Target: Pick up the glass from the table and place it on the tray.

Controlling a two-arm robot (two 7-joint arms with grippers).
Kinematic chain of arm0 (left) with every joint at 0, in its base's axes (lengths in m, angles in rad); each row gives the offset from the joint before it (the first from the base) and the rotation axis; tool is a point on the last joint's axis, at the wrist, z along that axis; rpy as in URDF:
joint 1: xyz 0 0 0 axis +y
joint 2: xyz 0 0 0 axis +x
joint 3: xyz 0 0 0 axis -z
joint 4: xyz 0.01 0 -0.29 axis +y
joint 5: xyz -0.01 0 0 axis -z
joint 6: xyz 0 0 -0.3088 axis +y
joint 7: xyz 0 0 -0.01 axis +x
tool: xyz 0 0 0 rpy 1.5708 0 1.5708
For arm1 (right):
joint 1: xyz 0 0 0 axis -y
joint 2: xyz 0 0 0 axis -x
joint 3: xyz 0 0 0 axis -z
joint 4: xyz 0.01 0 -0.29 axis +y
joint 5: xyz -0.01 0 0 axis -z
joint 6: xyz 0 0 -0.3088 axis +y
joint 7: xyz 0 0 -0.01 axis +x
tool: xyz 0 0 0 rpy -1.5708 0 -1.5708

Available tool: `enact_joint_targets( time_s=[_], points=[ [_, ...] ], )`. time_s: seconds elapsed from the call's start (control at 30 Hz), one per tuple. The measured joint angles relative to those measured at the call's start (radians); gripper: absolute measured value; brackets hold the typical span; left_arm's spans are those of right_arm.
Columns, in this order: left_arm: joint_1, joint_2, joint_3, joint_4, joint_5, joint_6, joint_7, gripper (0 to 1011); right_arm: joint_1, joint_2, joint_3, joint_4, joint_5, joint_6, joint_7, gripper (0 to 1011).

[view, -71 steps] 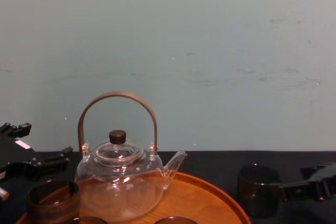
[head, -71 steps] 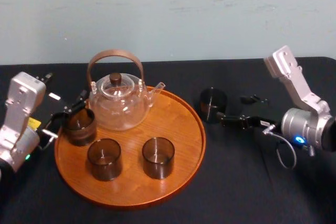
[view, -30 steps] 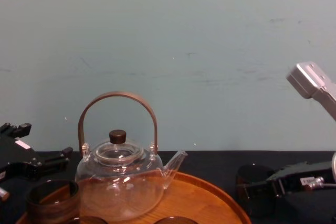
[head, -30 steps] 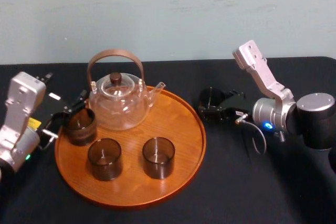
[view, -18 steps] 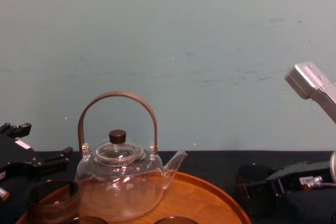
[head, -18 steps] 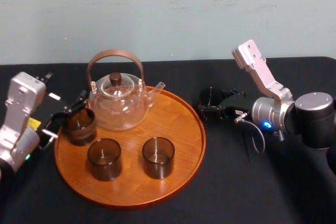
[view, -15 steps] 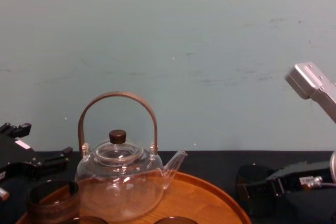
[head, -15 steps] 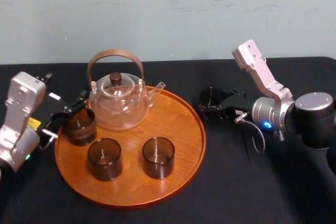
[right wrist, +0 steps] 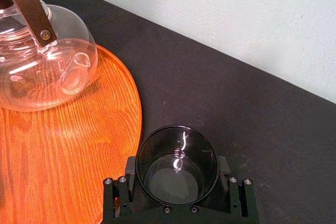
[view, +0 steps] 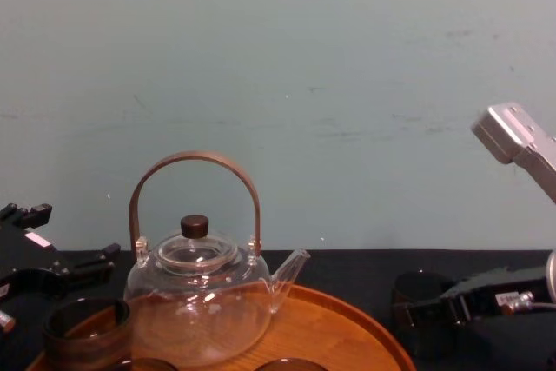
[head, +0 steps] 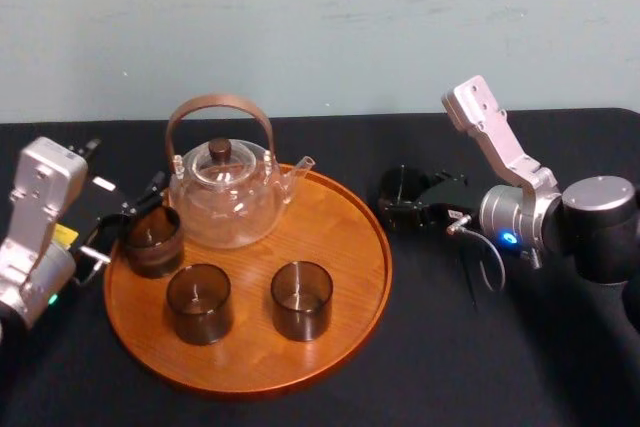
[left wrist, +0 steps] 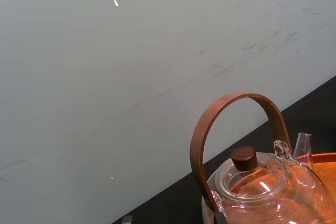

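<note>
The glass [head: 400, 185] is a dark smoky tumbler standing upright on the black table [head: 450, 347], just right of the tray [head: 340, 237]. My right gripper [head: 402, 201] reaches in from the right, with one finger against each side of the glass. In the right wrist view the glass [right wrist: 176, 182] sits between the black pads [right wrist: 129, 170], which touch its wall, beside the tray's rim [right wrist: 137, 129]. From the chest, the glass [view: 415, 294] shows at lower right. My left gripper [head: 118, 232] rests at the tray's left edge, fingers spread.
A clear glass teapot [head: 222, 197] with a brown hoop handle stands at the back of the tray. Three dark glasses stand on the tray: one at the left [head: 153, 240] beside my left gripper, and two near the front [head: 199, 302] [head: 301, 299]. The tray's right edge is bare.
My right arm swung left and brought its fingers around the glass. In the last half second the fingers drew in against it. The left arm and the tray's things stayed still.
</note>
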Motion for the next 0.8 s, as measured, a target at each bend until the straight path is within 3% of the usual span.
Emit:
enact_joint_targets(
  time_s=[0.4,0.8],
  points=[
    [0.0,0.0,0.0,0.0,0.0,0.0,0.0,1002,-0.005,0.004,0.004,-0.011,0.003,0.002,0.009,900],
    [0.0,0.0,0.0,0.0,0.0,0.0,0.0,1001,-0.03,0.052,0.044,-0.143,0.031,0.032,0.036,901]
  ],
)
